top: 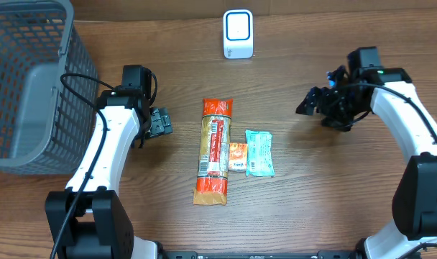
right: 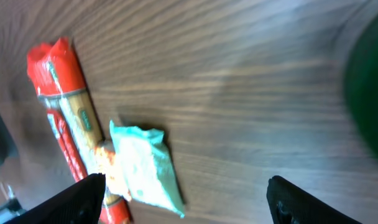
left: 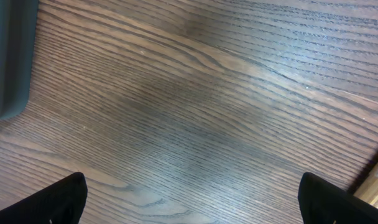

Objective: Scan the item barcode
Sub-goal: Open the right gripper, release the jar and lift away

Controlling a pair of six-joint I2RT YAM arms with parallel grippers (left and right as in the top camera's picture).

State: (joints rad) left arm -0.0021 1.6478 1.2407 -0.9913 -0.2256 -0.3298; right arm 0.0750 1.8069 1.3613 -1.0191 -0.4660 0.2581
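Wood-grain table [top: 312, 187], glossy plastic wrappers [top: 259, 153], plastic-mesh basket [top: 31, 86].

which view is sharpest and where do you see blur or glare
Overhead: sharpest, even light, the white scanner the brightest spot. Left wrist: table grain crisp, pale sheen near the top. Right wrist: teal packet and orange packet smeared, a dark green shape at the right edge out of focus.

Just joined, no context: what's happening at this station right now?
Two arms at a wooden table, nothing picked up yet. The left claw hangs open over bare wood near the grey basket. The right claw is open too, off to the right of the items. A long orange-red packet, a small orange packet and a teal packet lie side by side mid-table. The white device at the far edge, probably the scanner, is untouched.
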